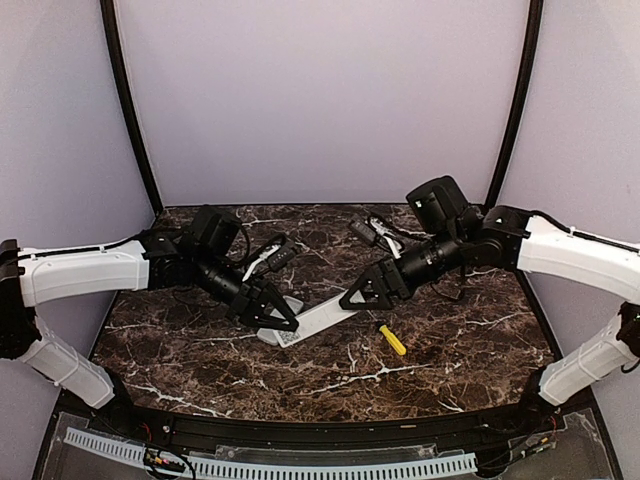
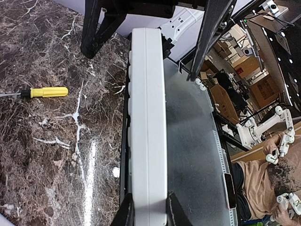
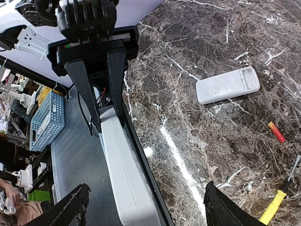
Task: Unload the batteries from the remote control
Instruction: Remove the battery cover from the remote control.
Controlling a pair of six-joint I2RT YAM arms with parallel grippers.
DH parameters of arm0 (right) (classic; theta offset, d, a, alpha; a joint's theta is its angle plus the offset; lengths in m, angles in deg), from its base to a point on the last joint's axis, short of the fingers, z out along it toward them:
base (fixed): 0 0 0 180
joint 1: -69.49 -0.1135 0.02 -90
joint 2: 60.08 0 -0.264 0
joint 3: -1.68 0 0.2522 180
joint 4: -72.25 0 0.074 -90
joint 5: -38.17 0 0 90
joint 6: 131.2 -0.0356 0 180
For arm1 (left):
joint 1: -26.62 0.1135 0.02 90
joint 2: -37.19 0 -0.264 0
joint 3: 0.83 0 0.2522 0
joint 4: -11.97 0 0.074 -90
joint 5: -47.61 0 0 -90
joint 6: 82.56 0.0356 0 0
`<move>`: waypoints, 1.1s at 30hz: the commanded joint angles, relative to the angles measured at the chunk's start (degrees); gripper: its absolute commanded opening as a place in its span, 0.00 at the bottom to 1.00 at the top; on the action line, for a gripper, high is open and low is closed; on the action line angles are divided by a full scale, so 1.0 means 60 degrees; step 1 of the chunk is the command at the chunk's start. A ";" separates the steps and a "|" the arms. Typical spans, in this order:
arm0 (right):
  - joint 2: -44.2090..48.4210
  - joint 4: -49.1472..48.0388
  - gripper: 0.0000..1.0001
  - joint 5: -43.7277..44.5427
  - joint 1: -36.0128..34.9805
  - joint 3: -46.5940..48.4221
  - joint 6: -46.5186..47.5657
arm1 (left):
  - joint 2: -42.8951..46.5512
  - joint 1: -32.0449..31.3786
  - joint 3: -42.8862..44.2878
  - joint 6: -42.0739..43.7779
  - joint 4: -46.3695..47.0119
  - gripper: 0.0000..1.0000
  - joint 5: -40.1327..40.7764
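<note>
Left fingers [image 2: 126, 213] clamp one end of the remote control [image 2: 146, 117], right fingers [image 3: 66, 212] spread wide astride its other end; only the right wrist view shows a red battery [image 3: 276, 132] on the desk [image 3: 197, 42], well apart from that remote.

Two remotes [image 3: 228, 85], one battery [image 3: 276, 132], one screwdriver [image 2: 48, 92].

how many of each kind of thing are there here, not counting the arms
white remote: 2, one held, one lying flat
red battery: 1
yellow-handled screwdriver: 1
total: 4
</note>
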 commanded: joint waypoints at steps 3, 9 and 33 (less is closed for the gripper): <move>-0.0413 -0.0257 0.80 0.0112 -0.0381 0.0260 0.0037 | 0.0095 0.0162 0.0247 -0.0013 -0.0219 0.00 -0.0364; -0.0554 -0.0476 0.76 0.0210 -0.0429 0.0256 -0.0117 | 0.0132 0.0179 0.0230 0.0063 -0.0283 0.00 -0.0345; -0.0600 -0.0332 0.20 -0.0040 -0.0309 0.0269 -0.0151 | 0.0231 0.0315 0.0292 0.0508 -0.0679 0.00 -0.0328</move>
